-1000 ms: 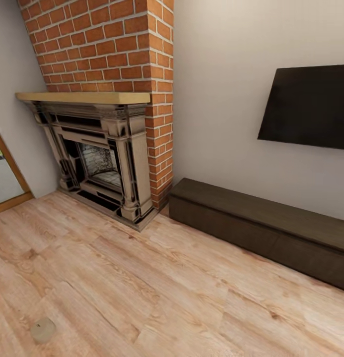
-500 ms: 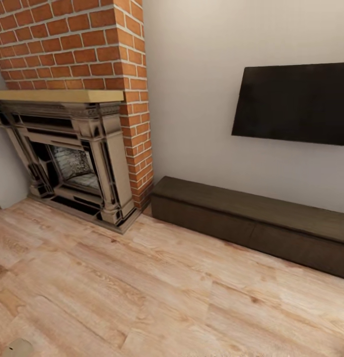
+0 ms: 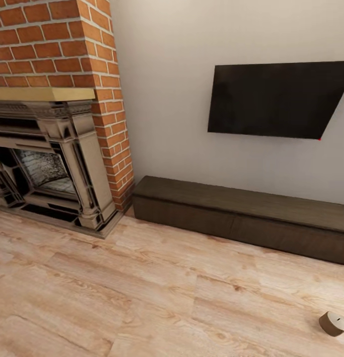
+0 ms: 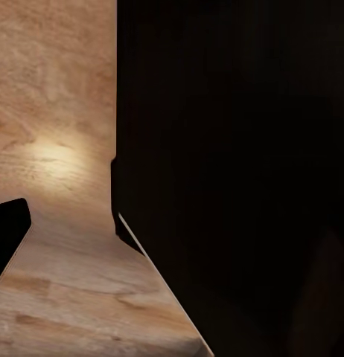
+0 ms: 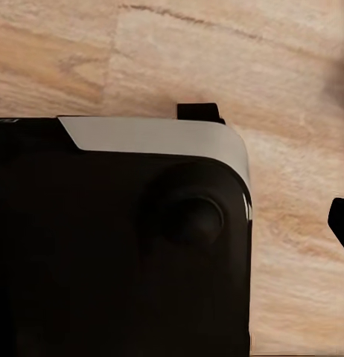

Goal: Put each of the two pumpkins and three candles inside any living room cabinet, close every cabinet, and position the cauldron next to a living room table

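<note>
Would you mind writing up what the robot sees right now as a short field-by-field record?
room: living room, light wood plank floor
fireplace: red brick with a wood mantel, at the head view's left
TV: black, wall-mounted
cabinet: long low dark brown unit against the wall under the TV, fronts shut
candle: one tan stub lying tilted on the floor at the lower right
grippers: state cannot be told

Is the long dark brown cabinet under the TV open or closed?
Closed. The long low dark brown wooden cabinet has flat fronts flush along its face, with no drawer pulled out and no gap showing.
</note>
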Available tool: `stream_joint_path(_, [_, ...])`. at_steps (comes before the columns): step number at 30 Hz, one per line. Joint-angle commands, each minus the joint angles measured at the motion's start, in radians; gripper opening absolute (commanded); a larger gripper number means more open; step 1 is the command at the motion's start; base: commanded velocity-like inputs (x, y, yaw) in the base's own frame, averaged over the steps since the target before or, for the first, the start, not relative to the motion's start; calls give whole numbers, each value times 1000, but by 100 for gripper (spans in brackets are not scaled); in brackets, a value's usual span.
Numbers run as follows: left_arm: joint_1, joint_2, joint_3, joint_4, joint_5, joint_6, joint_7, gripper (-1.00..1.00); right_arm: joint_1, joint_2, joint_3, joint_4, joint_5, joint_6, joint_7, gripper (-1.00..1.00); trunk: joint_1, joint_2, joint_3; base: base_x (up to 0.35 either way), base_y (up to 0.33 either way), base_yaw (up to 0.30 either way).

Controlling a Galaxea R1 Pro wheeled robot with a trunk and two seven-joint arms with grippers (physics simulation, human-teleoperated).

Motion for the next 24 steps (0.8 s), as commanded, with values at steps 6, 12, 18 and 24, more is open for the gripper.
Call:
stream_joint_path(6, [0,0,0,0,0,0,0,100,0,0,0,0,0,0,-1,100,0,0,-7,0,0,-188])
stream_joint_path(12, [0,0,0,0,0,0,0,100,0,0,0,0,0,0,-2,100,0,0,-16,0,0,-121])
stream_joint_path(18, [0,0,1,0,1,1,0,100,0,0,0,0,0,0,-2,100,0,0,-25,0,0,-115])
stream_joint_path(24, [0,0,2,0,2,1,0,100,0,0,0,0,-1,0,-2,100,0,0,-34,0,0,-134])
